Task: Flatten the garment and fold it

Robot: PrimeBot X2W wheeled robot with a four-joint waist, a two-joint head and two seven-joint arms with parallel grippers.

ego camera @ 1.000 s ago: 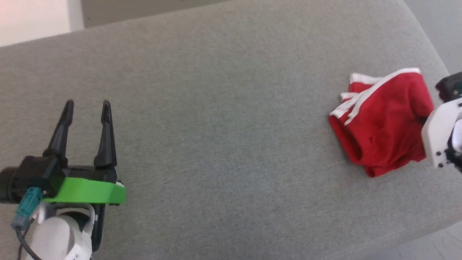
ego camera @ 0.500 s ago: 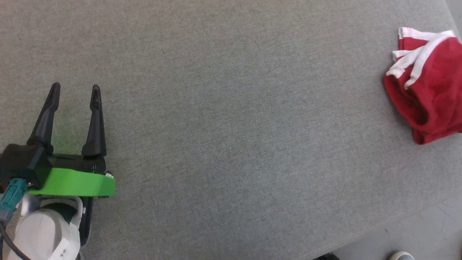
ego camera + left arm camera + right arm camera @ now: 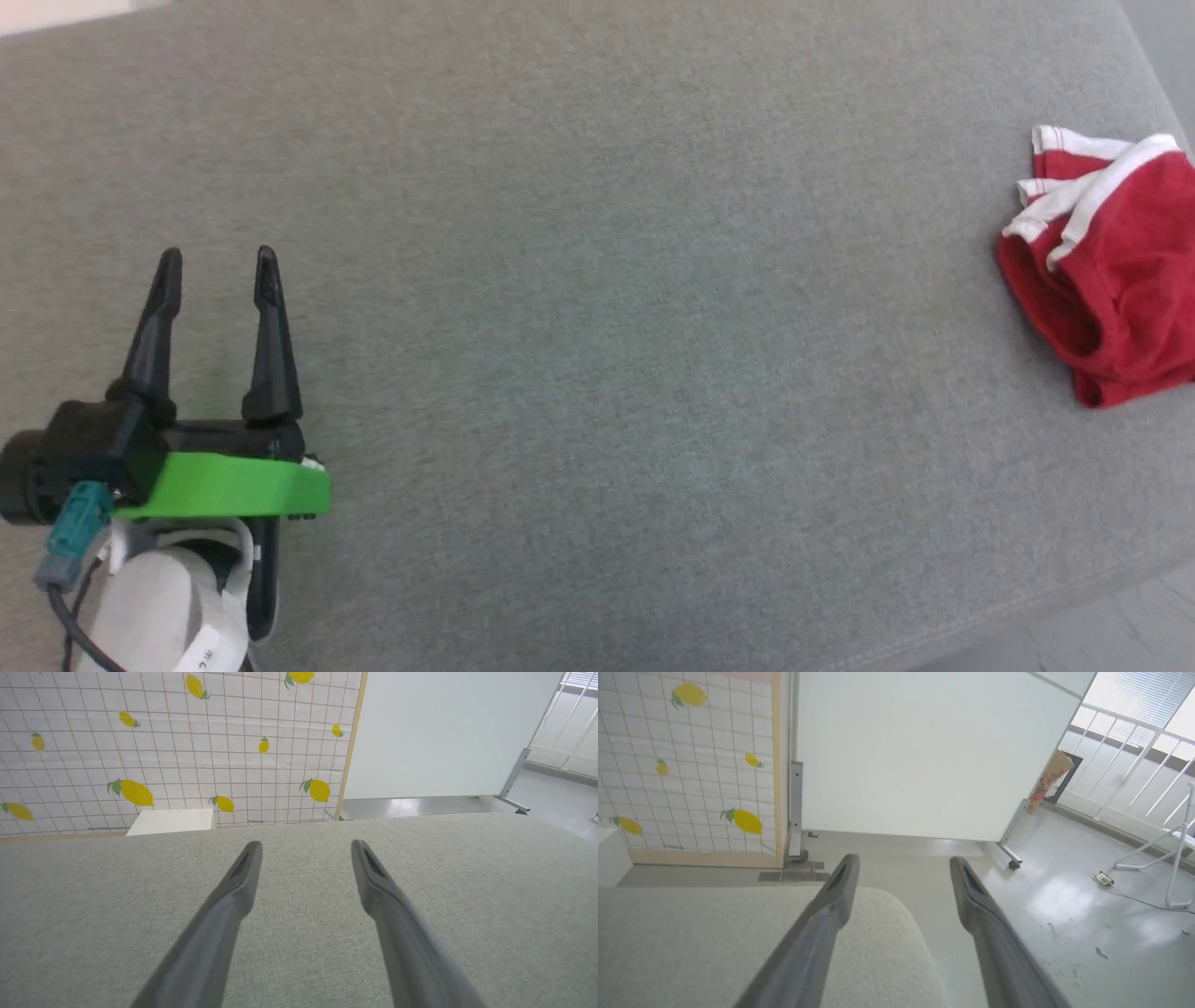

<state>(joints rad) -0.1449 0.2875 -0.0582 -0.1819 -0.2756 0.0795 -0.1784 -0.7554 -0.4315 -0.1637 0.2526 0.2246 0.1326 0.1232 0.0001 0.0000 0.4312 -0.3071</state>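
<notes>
Far right on the worktop [image 3: 597,280], the garment [image 3: 1111,280] lies bunched; my left gripper [image 3: 218,252] and right gripper [image 3: 904,859] both hold jaws apart, the right one drawing away from it.

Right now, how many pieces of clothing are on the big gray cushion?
1. The red shorts with white trim lie bunched up near the right side of the gray cushion, partly cut off by the head view's edge. More could lie beyond the picture.
</notes>
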